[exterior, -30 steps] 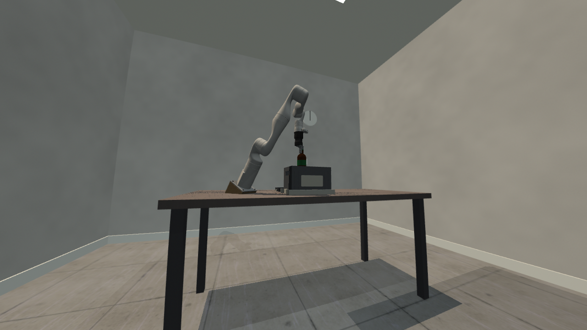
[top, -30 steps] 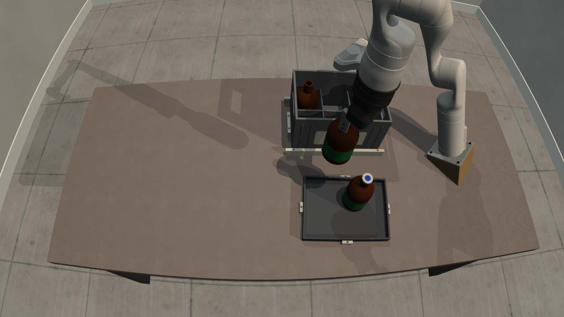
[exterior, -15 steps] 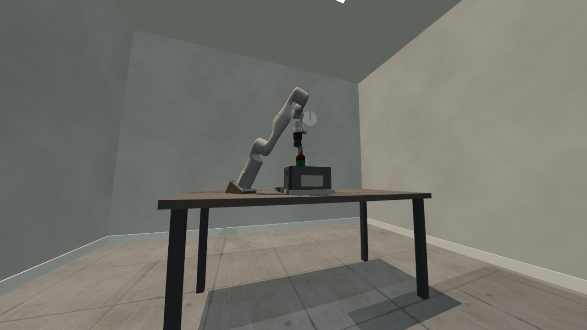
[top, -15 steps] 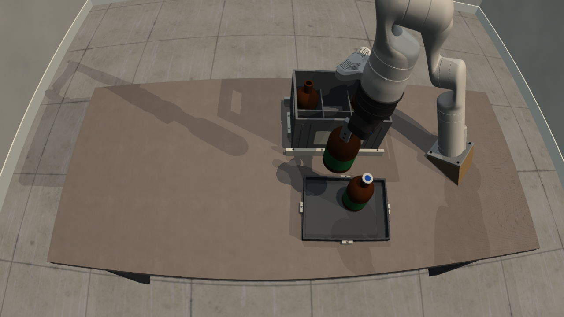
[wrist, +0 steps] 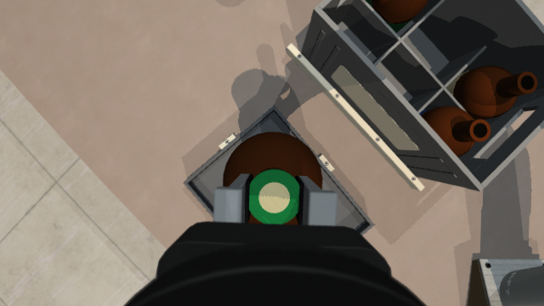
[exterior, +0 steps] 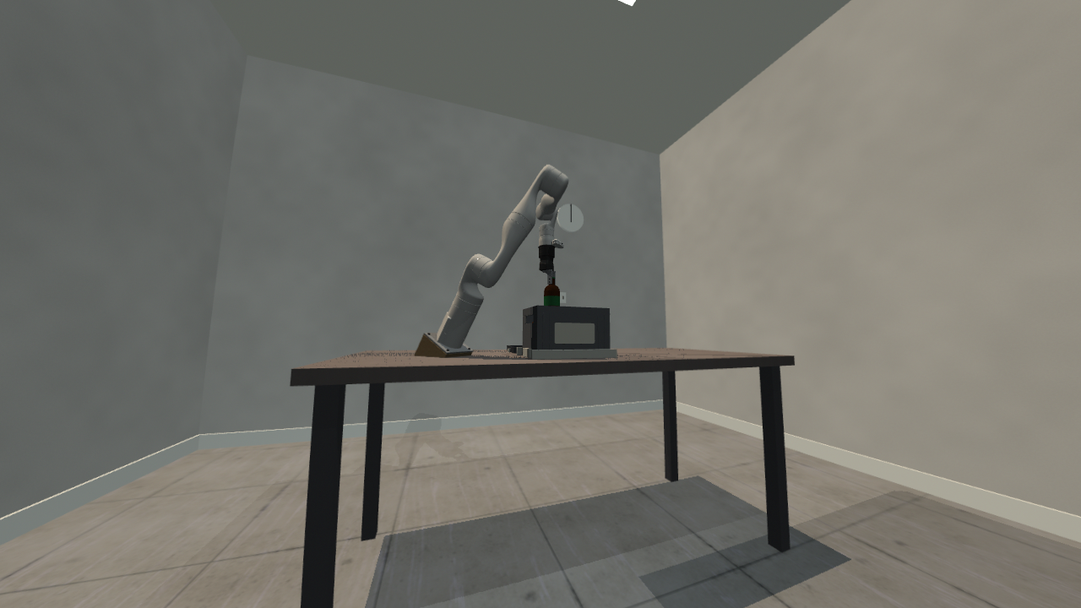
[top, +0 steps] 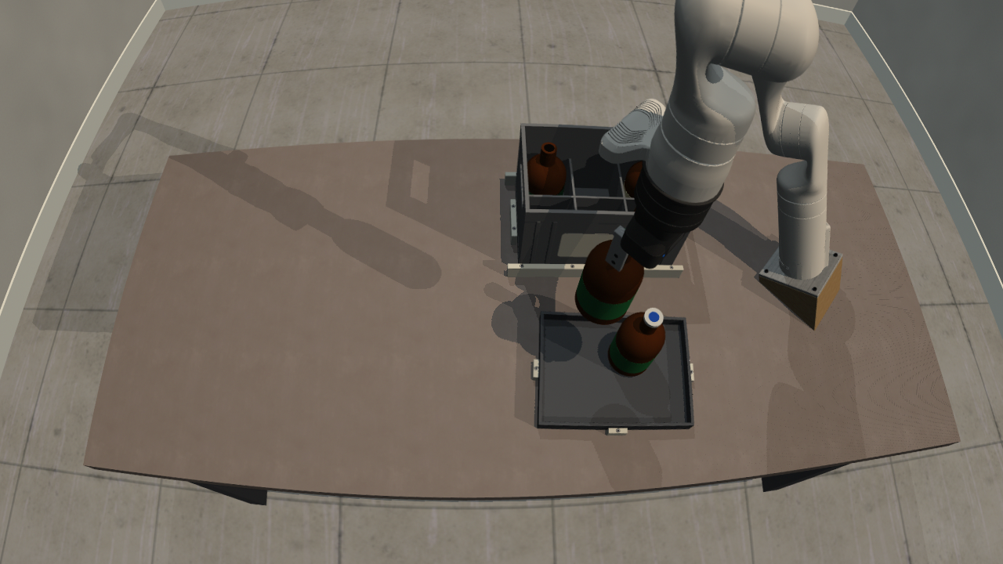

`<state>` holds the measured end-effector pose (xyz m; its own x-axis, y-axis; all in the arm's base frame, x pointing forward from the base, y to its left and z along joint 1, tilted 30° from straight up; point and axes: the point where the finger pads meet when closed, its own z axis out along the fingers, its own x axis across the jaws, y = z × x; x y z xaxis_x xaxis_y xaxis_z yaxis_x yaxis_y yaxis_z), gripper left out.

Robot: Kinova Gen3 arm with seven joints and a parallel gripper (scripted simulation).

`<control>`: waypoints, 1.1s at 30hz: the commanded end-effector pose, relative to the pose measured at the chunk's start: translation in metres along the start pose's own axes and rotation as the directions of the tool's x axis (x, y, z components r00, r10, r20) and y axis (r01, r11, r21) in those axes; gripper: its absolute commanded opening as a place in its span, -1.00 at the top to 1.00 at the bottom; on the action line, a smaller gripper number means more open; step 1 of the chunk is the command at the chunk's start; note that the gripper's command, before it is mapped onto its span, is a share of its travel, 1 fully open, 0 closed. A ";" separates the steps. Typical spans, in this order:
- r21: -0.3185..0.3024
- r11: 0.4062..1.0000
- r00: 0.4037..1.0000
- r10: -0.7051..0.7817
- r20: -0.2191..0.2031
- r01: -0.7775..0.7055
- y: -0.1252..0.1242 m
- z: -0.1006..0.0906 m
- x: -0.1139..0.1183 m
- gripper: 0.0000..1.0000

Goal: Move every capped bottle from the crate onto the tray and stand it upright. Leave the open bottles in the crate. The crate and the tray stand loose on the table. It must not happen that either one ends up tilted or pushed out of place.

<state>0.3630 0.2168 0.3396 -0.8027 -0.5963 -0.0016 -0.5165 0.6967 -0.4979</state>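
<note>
My gripper (top: 618, 256) (exterior: 550, 279) (wrist: 273, 192) is shut on the green cap (wrist: 274, 197) of a brown bottle with a green label (top: 607, 283) (exterior: 551, 295) (wrist: 272, 149). It holds the bottle upright in the air, between the crate's front and the tray's back edge; in the wrist view it hangs over the tray. The dark tray (top: 571, 399) (wrist: 210, 180) holds a blue-capped brown bottle (top: 639, 342), standing upright. The dark crate (top: 540, 235) (exterior: 574, 330) (wrist: 429, 163) holds open brown bottles (top: 546, 168) (wrist: 484, 91) (wrist: 451, 127).
The arm's base (top: 801, 280) (wrist: 506, 278) is bolted to the table (top: 315, 315) to the right of the crate and the tray. A further brown bottle (wrist: 399, 6) shows in a far crate cell at the top of the wrist view.
</note>
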 end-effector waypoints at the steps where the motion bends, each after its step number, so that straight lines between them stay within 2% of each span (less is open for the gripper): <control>1: -0.001 1.000 1.000 -0.008 -0.002 0.008 0.007 0.001 -0.005 1.00; 26: -0.001 1.000 1.000 -0.010 -0.004 0.010 0.027 0.002 -0.023 1.00; 33: -0.001 1.000 1.000 -0.008 -0.002 0.008 0.026 0.015 -0.023 1.00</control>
<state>0.3719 0.2456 0.3170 -0.7981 -0.6026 0.0010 -0.5238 0.6929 -0.4954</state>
